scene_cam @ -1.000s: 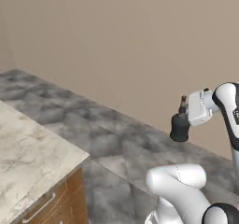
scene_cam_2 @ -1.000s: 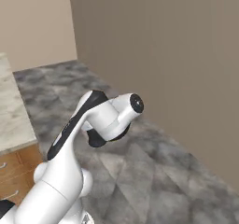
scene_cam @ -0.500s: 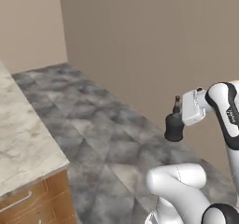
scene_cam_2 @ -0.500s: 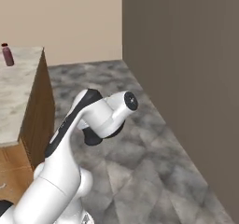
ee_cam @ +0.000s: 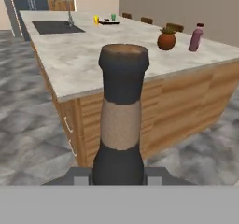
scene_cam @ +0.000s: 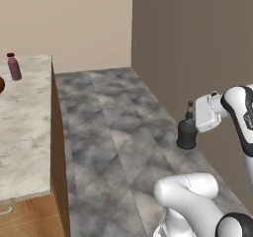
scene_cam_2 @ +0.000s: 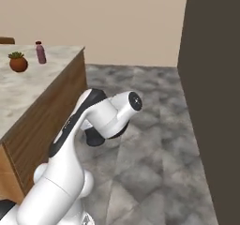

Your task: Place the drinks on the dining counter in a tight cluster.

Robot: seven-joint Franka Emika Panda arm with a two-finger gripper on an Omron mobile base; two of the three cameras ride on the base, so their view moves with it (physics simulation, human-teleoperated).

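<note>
My gripper is shut on the squat black narrow-necked bottle, carried upright in the air over the grey floor, right of the dining counter. In the hand view the black bottle rises from the bottom, its body between my fingers, with the dining counter beyond it. The right base view has the bottle's dark base peeking from under my arm. A tall dark-red bottle stands near the counter's far corner.
A round brown plant pot sits beside the dark-red bottle. Farther along the counter are a sink, a yellow cup and a green cup, with chairs behind. A dark wall stands to the right.
The whole view has swung as the base turned: the counter now shows more fully, with the dark-red bottle and the pot. The black bottle stays in my shut gripper.
</note>
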